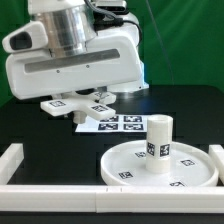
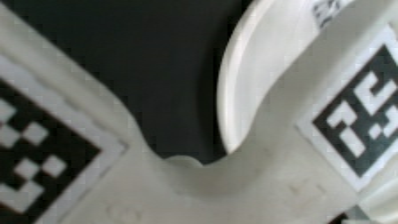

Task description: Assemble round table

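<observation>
nearest, white border rail (image 1: 50, 200) along the front. just behind, round disc (image 1: 120, 165) flat on black table (image 1: 50, 140), cylinder leg (image 1: 158, 145) upright on it. farther back, cross-shaped foot (image 1: 62, 104) up off the table near marker board (image 1: 118, 123), held in gripper (image 1: 80, 90); pincer closed on it.

The disc (image 1: 125, 158) is white, with black-and-white square tags on its upper face. The leg (image 1: 158, 132) is white, with two black-and-white tags on its side. The foot (image 1: 62, 104) is white; the wrist view shows black tags with white square patterns on it. The marker board (image 1: 112, 124) is white, printed with black tags. The table (image 1: 40, 130) is black. The rail (image 1: 50, 170) is white. The backdrop (image 1: 185, 50) is green. The arm (image 1: 40, 65) is white with a silver-grey section.
</observation>
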Controlling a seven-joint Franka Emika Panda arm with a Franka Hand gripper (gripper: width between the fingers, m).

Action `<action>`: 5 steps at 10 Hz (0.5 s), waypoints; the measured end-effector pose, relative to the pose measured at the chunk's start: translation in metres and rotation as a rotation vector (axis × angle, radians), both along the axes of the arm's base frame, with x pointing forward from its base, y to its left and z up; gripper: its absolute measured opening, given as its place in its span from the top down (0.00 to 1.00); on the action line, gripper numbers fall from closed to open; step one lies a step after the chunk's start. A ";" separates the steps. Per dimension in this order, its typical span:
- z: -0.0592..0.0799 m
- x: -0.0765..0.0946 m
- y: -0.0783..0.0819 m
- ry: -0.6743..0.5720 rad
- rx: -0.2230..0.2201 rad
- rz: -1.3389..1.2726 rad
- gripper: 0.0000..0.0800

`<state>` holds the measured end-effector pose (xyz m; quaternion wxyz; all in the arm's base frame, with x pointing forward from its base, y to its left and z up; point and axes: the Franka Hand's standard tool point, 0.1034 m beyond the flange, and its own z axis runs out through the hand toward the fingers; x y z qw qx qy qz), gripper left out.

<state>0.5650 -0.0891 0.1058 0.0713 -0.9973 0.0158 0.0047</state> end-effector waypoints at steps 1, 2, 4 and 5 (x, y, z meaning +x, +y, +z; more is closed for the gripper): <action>0.000 -0.005 0.006 -0.017 0.002 -0.042 0.54; 0.009 -0.010 0.031 -0.022 0.031 -0.105 0.54; 0.035 -0.008 0.074 -0.023 0.068 -0.164 0.54; 0.042 -0.005 0.087 -0.022 0.068 -0.181 0.54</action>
